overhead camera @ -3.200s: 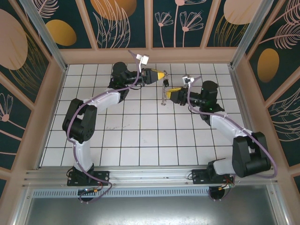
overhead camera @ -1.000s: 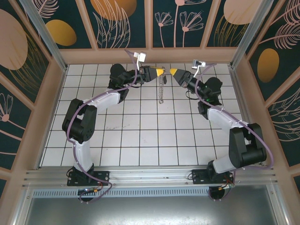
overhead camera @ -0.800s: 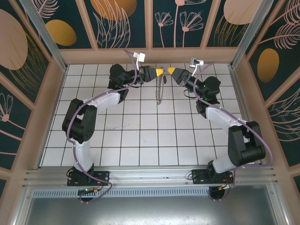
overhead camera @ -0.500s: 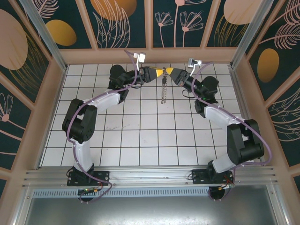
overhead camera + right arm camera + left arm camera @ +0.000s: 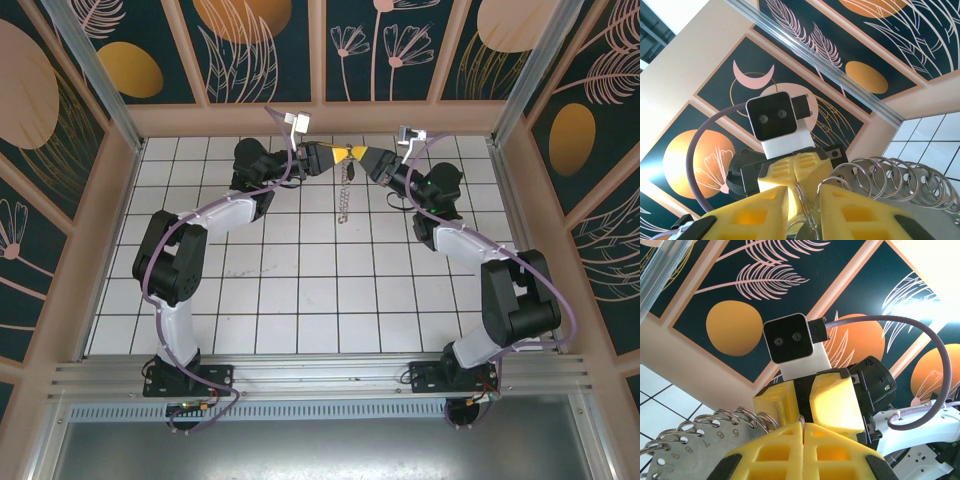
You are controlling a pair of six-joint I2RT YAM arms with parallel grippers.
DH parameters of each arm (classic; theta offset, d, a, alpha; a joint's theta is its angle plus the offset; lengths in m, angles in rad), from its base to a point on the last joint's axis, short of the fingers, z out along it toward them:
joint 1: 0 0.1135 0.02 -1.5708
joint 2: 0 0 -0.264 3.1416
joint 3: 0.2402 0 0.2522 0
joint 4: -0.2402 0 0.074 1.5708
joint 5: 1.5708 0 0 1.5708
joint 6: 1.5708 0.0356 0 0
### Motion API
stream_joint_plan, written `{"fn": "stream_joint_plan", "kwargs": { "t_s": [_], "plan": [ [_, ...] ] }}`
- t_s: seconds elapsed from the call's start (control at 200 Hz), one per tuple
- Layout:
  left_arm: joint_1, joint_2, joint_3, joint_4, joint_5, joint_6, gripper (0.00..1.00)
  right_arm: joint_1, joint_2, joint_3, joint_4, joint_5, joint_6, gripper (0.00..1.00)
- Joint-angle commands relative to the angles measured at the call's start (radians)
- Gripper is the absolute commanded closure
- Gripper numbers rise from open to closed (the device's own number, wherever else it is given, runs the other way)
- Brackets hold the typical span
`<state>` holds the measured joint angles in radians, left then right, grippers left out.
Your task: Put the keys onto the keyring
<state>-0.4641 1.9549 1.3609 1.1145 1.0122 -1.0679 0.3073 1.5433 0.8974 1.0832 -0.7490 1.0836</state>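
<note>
two grippers meet tip to tip above the far tiles. left gripper is clamped tight on the keyring, which dangles below it. right gripper has its jaws slightly parted, with a loop of it in the gap.

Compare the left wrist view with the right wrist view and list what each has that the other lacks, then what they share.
Left wrist view: the left gripper, yellow fingers pressed shut, a grey number-stamped plate beside them, and the right arm's white link.
Right wrist view: the right gripper, fingers apart with a thin wire ring in the gap, and a painted crescent moon.
Both: the keyring as a row of silvery rings, the opposite wrist's camera, white floor tiles.
</note>
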Motion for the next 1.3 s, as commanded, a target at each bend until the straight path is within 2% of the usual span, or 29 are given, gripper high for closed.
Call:
{"fn": "stream_joint_plan", "kwargs": {
  "t_s": [0.0,0.12,0.335,0.485,0.53,0.621,0.806,1.086,1.296],
  "plan": [
    [-0.003,0.001,-0.001,0.068,-0.011,-0.007,1.00,0.012,0.013,0.030,0.069,-0.007,0.003,0.80],
    [-0.003,0.002,0.000,0.068,-0.012,-0.007,1.00,0.015,0.019,0.031,0.071,-0.010,0.003,0.81],
    [-0.004,0.002,-0.002,0.070,-0.012,-0.009,1.00,0.015,0.027,0.034,0.068,-0.010,-0.003,1.00],
    [-0.002,0.002,0.005,0.046,-0.017,0.000,1.00,0.001,0.035,0.059,0.021,-0.031,-0.045,1.00],
    [-0.002,0.000,0.011,0.011,-0.021,0.023,0.88,-0.013,0.038,0.073,-0.008,-0.047,-0.068,1.00],
    [0.012,-0.018,0.019,-0.077,-0.037,0.092,0.68,-0.052,0.053,0.112,-0.067,-0.106,-0.112,1.00],
    [0.071,-0.045,0.054,-0.238,-0.046,0.205,0.55,-0.132,0.144,0.240,-0.188,-0.304,-0.202,1.00],
    [0.092,-0.018,0.220,-0.621,0.023,0.449,0.53,-0.181,0.343,0.493,-0.436,-0.568,-0.373,1.00],
    [0.105,0.039,0.329,-0.776,0.037,0.530,0.53,-0.184,0.494,0.708,-0.695,-0.664,-0.528,1.00]
  ]
}}
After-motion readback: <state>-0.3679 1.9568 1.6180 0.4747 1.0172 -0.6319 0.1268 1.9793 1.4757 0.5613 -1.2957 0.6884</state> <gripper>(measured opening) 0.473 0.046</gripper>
